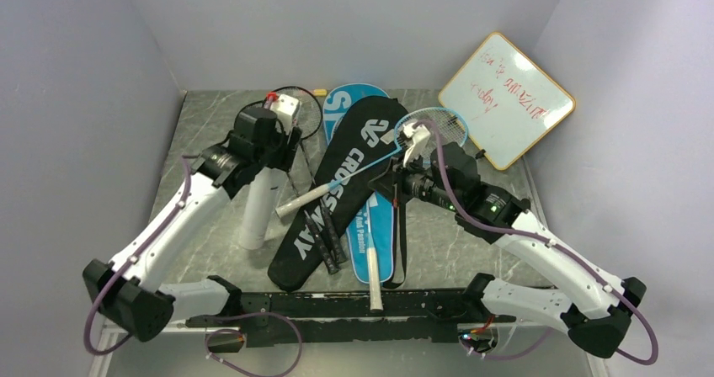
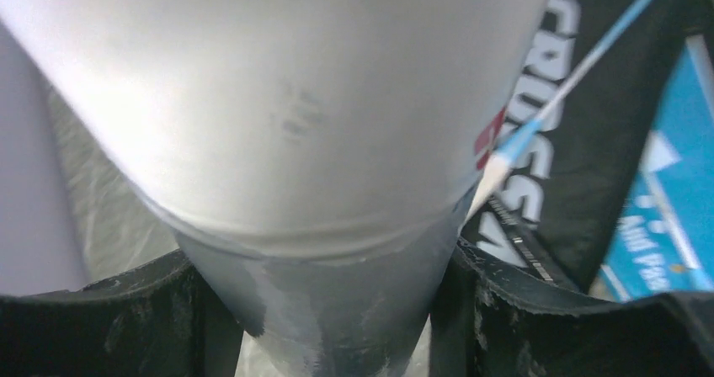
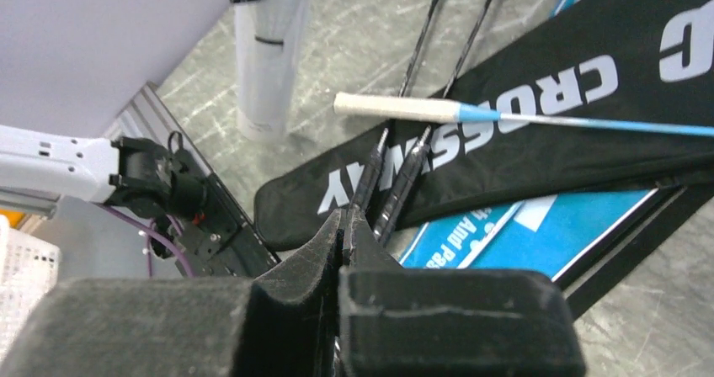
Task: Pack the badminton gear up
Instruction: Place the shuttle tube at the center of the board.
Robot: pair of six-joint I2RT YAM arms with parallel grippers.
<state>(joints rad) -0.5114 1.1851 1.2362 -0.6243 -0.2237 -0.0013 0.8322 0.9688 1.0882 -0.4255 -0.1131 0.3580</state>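
The left fingers (image 2: 547, 326) grip the upright white tube (image 2: 295, 141); the closed right fingers (image 3: 311, 255) face the light-blue racket (image 3: 396, 106) lying crosswise ahead.

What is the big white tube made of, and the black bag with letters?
The white tube is probably cardboard: smooth and matte, with scuffs and a pressed ring around it. The black bag looks like soft woven fabric: dull, lying limp, with printed white letters.

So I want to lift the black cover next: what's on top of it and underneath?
On the black cover lie two black racket handles; the light-blue racket crosses over it. Under it the blue cover shows at the far end and right side; the rest is hidden.
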